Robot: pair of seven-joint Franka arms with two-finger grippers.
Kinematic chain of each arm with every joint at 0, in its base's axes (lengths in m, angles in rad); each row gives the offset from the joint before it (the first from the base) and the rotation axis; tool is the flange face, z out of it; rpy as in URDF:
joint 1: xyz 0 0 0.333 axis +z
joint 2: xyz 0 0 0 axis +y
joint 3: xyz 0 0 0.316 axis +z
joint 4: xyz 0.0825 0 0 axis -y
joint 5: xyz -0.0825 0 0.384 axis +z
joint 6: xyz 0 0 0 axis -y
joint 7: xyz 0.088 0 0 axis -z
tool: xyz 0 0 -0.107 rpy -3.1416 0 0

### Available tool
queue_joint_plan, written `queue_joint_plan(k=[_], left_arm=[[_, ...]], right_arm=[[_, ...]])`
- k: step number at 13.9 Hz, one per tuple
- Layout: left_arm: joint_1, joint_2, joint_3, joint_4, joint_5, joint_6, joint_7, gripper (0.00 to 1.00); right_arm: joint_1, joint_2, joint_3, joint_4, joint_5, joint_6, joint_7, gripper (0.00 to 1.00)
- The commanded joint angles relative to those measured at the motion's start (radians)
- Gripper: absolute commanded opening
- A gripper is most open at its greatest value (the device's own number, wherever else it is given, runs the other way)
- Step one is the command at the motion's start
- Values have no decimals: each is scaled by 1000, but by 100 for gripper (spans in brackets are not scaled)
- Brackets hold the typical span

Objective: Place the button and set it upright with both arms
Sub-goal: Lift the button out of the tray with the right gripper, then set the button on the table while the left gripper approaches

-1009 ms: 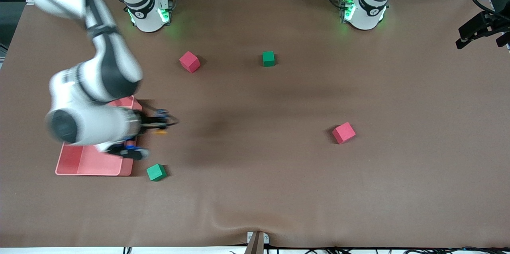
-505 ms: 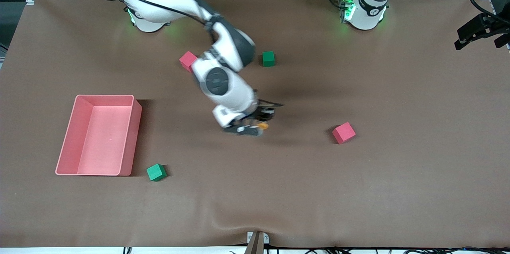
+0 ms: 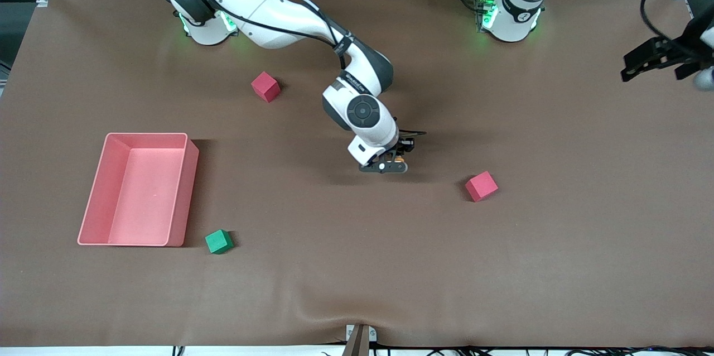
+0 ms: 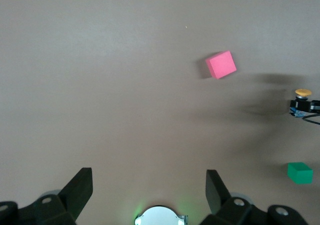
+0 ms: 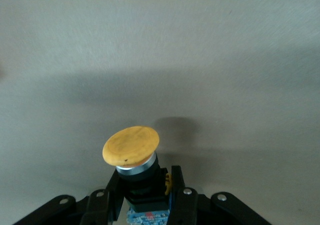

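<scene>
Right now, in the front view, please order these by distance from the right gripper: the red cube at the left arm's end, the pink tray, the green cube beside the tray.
Measured from the right gripper, holding the button:
1. Red cube, toward the left arm's end.
2. Green cube, beside the tray, nearer the camera.
3. Pink tray, at the right arm's end.

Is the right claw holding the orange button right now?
Yes, the right wrist view shows the right claw shut on the black body of the button, its orange cap sticking out over the table.
</scene>
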Motion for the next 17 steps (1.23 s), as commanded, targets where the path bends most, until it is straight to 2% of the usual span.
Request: queue_joint_plan(k=[1, 4, 5, 6, 8, 10, 13, 15, 17], left_arm=[[-9, 37, -21, 12, 0, -14, 18, 100], [-40, 80, -46, 9, 0, -31, 8, 100], [-57, 88, -49, 9, 2, -51, 3, 100], [-63, 109, -50, 9, 0, -56, 9, 100], [-68, 136, -58, 4, -1, -60, 11, 100], [-68, 174, -86, 3, -17, -86, 11, 100], [-109, 251, -118, 0, -21, -92, -32, 100], [-170, 309, -120, 3, -23, -86, -101, 100], [-202, 358, -120, 4, -30, -59, -150, 100]], right_arm=[[35, 54, -18, 55, -21, 5, -2, 0], [60, 68, -46, 53, -22, 25, -1, 0], [54, 67, -47, 53, -22, 19, -2, 7], [49, 55, -47, 53, -25, 13, -2, 99], [32, 7, -55, 53, -22, -27, -7, 100], [-26, -42, -47, 65, -18, -143, -12, 100], [-124, -174, -53, 75, -24, -324, -12, 100], [-266, -253, -37, 73, -15, -447, -65, 100], [-413, -321, -12, 75, -9, -608, -201, 100]])
